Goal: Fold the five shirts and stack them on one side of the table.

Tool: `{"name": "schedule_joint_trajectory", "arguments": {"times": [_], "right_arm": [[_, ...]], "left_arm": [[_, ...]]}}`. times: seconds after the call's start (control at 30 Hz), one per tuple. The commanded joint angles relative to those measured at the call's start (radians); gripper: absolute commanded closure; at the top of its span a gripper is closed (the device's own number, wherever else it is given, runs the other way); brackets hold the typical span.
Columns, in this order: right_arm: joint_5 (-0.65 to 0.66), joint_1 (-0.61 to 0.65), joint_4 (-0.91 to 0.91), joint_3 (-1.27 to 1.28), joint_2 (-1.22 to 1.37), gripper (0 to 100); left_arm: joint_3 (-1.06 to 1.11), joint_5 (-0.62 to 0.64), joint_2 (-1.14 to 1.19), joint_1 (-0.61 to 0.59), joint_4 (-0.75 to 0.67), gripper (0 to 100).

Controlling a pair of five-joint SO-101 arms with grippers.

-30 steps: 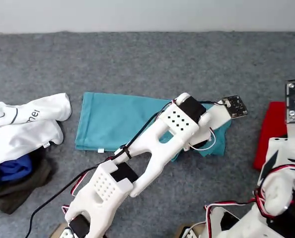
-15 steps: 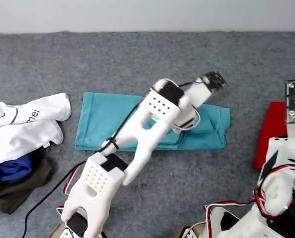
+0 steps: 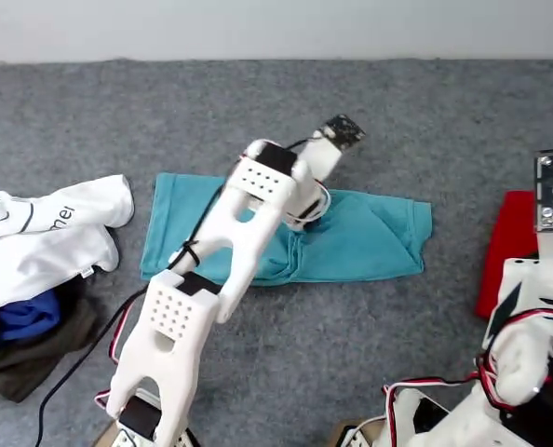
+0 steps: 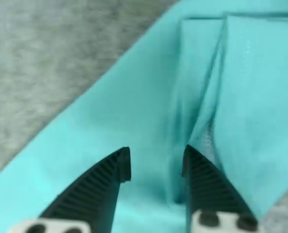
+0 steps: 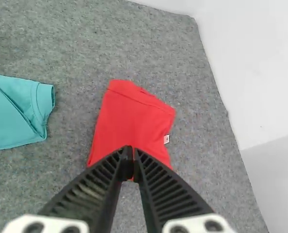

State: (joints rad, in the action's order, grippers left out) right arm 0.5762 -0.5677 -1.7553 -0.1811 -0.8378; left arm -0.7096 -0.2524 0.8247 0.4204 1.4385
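Closest in, at the front right of the table (image 3: 397, 121), right arm (image 3: 528, 372) high by the edge, right gripper (image 5: 133, 153) clenched on nothing, tips pressed together, hanging above the near end of a red shirt (image 5: 134, 121). Red shirt folded into a neat rectangle, flat on the grey felt by the right edge.

Next out, left arm (image 3: 211, 289) stretched from the front toward the middle. At its end, left gripper (image 4: 156, 162) released, 2 ribbed fingers (image 4: 105, 179) apart, poised low over a teal shirt (image 3: 370, 247). Teal shirt laid lengthwise across the middle, folded to a long band, cloth rucked into a raised crease beside 1 finger; cannot tell whether touching.

Off to the left side, a loose heap: white shirt (image 3: 34, 242) on top, blue shirt (image 3: 20, 317) and a dark garment (image 3: 44, 358) poking out beneath.

Farthest back, bare felt up to a pale wall (image 3: 258, 28).
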Motion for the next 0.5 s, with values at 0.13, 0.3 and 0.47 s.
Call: {"name": "schedule_joint_trajectory", "arguments": {"times": [0.13,0.3,0.47], "right_arm": [[0.008,-0.008,-0.041,-0.002,0.001,98.7],[0.006,-0.008,-0.041,-0.002,0.001,98.8],[0.006,-0.008,-0.041,-0.002,0.001,99.0]], "left_arm": [[-0.351,-0.003,-0.006,0.040,0.256,82],[-0.430,0.005,-0.026,0.112,0.319,84],[-0.254,-0.002,-0.095,0.172,0.316,88]]}}
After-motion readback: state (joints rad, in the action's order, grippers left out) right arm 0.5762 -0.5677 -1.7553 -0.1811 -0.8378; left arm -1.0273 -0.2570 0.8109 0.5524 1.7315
